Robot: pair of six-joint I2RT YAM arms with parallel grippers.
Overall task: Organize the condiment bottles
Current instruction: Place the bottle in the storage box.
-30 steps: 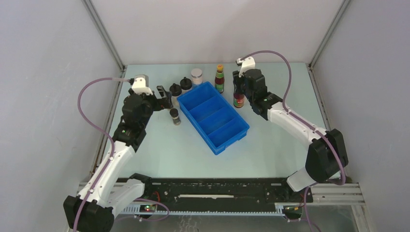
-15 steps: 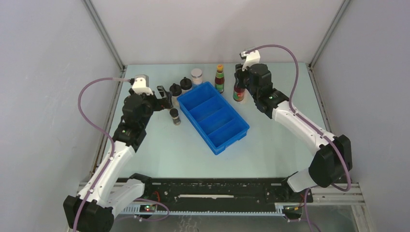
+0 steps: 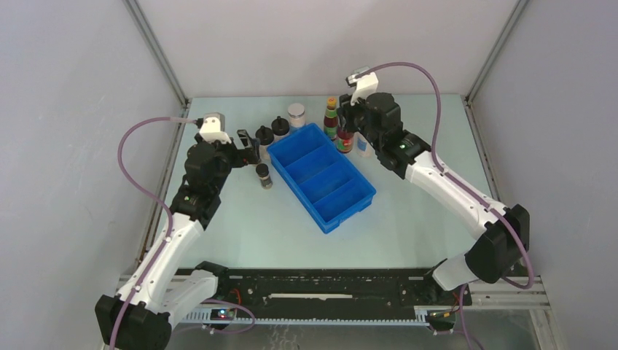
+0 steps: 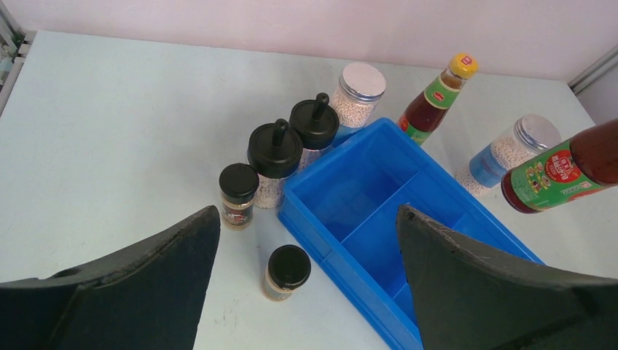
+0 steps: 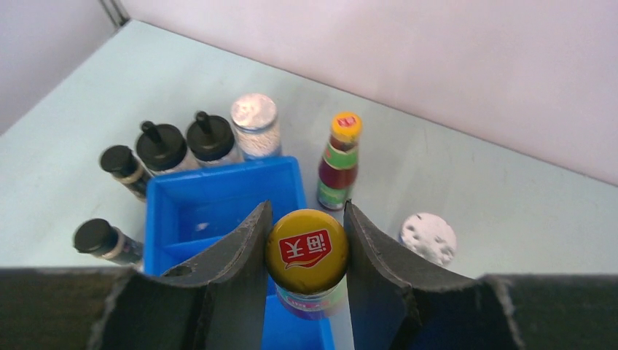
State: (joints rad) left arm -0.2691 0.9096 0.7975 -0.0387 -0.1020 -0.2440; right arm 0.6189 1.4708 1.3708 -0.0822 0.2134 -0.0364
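My right gripper [image 3: 347, 122] [image 5: 306, 251] is shut on the yellow cap of a tall dark-red bottle [image 3: 345, 141] [image 4: 568, 173] [image 5: 306, 251], which hangs over the far right edge of the blue tray [image 3: 348, 211]. A second tall bottle [image 3: 331, 117] [image 5: 339, 160] stands behind the tray. One white-capped jar [image 3: 296, 114] stands at the back, another [image 3: 363, 146] [image 5: 428, 237] right of the tray. Several black-lidded spice jars [image 4: 274, 149] [image 4: 288, 270] stand left of the tray. My left gripper [image 3: 251, 146] [image 4: 307, 211] hovers open above them, holding nothing.
The blue tray [image 4: 313, 189] [image 5: 157, 189] lies diagonally mid-table, and the compartments in view hold nothing. Grey walls and metal frame posts close in the table at the back and both sides. Bare table lies in front of the tray.
My right gripper has carried the dark-red bottle left and back, from beside the tray to over its far right edge, uncovering the white-capped jar. The left arm has not moved.
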